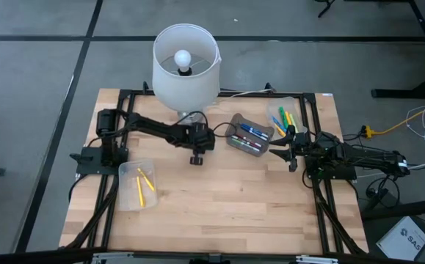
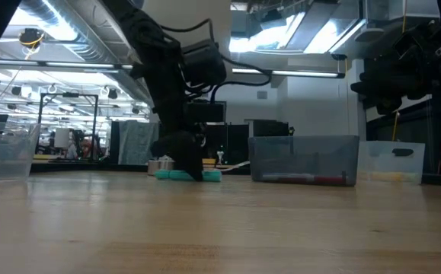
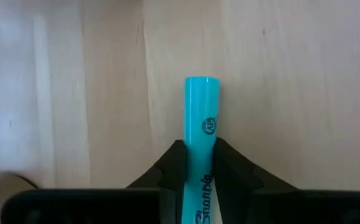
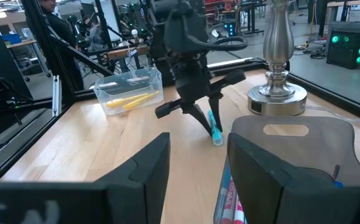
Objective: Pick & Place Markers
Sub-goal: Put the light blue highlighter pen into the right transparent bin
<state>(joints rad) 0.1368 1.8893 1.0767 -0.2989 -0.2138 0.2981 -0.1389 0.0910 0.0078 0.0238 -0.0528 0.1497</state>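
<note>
A teal marker [image 3: 201, 106] lies on the wooden table [image 1: 219, 213], in front of the lamp's base. My left gripper [image 3: 199, 163] stands over it, shut on it; the low view shows the marker [image 2: 176, 176] level on the tabletop under the gripper [image 2: 192, 169]. Other markers lie in three bins: yellow ones in a clear bin [image 1: 137, 183] at the left, blue and red ones in a grey bin [image 1: 249, 137], green, yellow and blue ones in a clear bin [image 1: 285, 116] at the far right. My right gripper [image 4: 198, 177] waits open at the right, beside the grey bin. My left gripper pinches the teal marker's barrel [image 3: 200, 149] between its two fingers [image 3: 170, 165], one on each long side. The fingers slant down from above. One end of the marker juts out past the fingertips. The marker lies flat on the table.
A lamp with a white shade [image 1: 186, 66] and a metal base [image 4: 278, 99] stands at the table's far middle, close behind the left gripper. A black frame [image 1: 124, 99] runs around the tabletop. Bare wood lies toward the near edge.
</note>
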